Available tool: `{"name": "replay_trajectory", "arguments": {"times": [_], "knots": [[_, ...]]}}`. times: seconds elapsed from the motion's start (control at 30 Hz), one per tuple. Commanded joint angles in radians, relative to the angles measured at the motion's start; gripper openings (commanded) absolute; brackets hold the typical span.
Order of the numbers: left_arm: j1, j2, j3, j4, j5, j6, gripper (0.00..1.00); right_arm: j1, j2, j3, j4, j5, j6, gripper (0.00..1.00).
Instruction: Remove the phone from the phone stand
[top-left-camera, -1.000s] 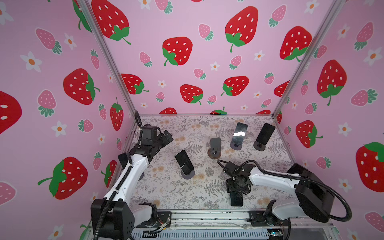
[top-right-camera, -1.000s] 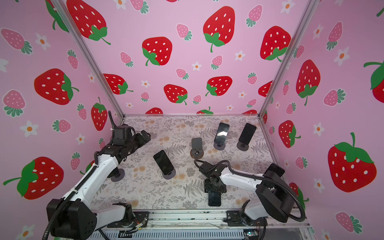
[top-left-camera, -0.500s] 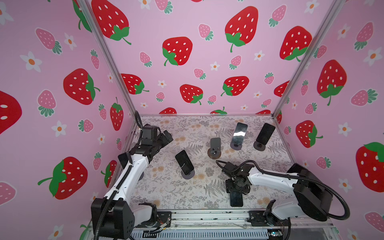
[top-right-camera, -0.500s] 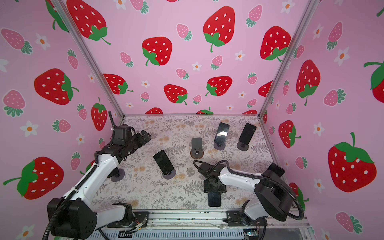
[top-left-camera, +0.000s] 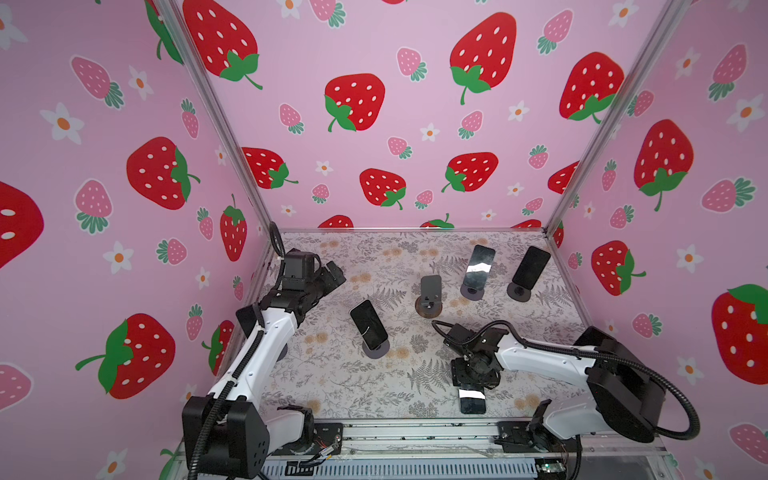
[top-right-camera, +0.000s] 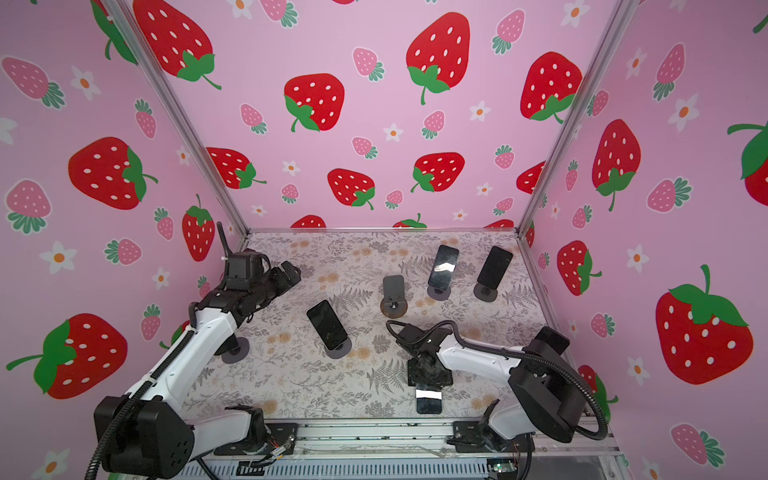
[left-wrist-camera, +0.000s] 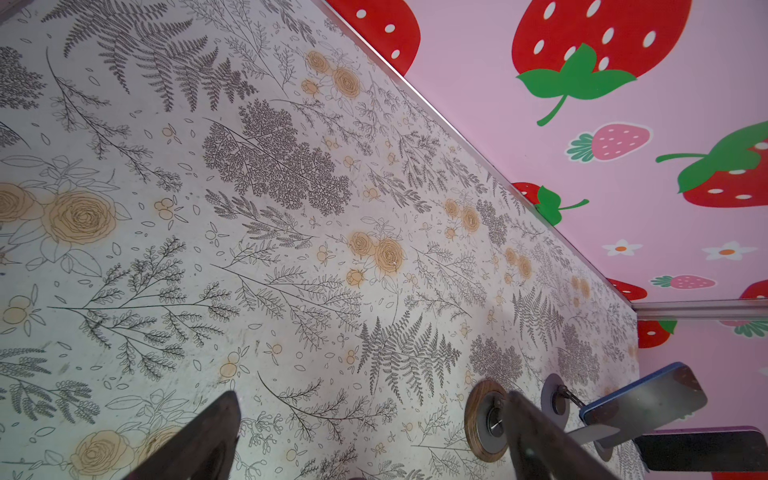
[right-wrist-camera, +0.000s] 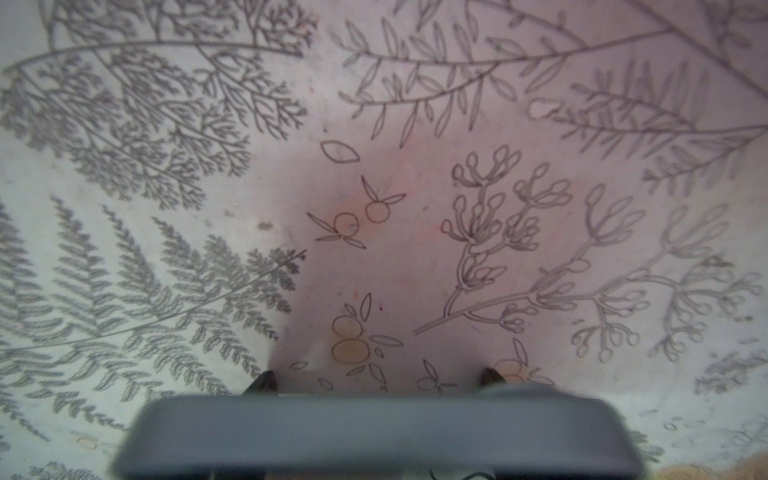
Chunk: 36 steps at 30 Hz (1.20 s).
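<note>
The phone (top-left-camera: 472, 401) is off the empty stand (top-left-camera: 429, 293) and down on the bench (top-left-camera: 332, 390), at the near edge and right of the middle. The stand is farther back, in the centre. The right claw (top-left-camera: 475, 374) points down directly over the far end of the phone. In the right wrist view its dark fingertips (right-wrist-camera: 266, 380) show just behind the phone's grey edge, but I cannot tell if they grip it. The left claw (top-left-camera: 336, 274) is at the far left above the bench, spread wide and holding nothing.
</note>
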Motion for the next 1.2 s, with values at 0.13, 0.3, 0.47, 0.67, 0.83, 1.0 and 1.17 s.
{"name": "replay_trajectory", "arguments": {"times": [0.13,0.3,0.47,0.67,0.83,1.0,1.17], "knots": [[0.004,-0.025,-0.001,0.009,-0.032,-0.027,0.99,0.006,0.056,-0.015,0.043,0.022,0.005,0.78],[0.005,-0.025,0.020,-0.020,-0.038,-0.014,0.99,0.007,0.076,-0.007,0.039,0.020,0.005,0.78],[0.009,-0.034,0.004,-0.007,-0.049,-0.015,0.99,0.006,0.076,-0.011,0.042,0.018,0.004,0.79],[0.012,-0.056,-0.022,0.007,-0.074,-0.025,0.99,0.006,0.091,-0.019,0.057,0.007,0.000,0.79],[0.016,-0.071,-0.024,0.008,-0.084,-0.028,0.99,0.007,0.097,-0.008,0.056,0.010,-0.006,0.80],[0.017,-0.068,-0.024,0.003,-0.077,-0.031,0.99,0.008,0.101,-0.008,0.061,0.007,-0.007,0.81],[0.018,-0.062,-0.020,0.001,-0.071,-0.033,0.99,0.007,0.088,-0.002,0.056,0.012,-0.006,0.81]]}}
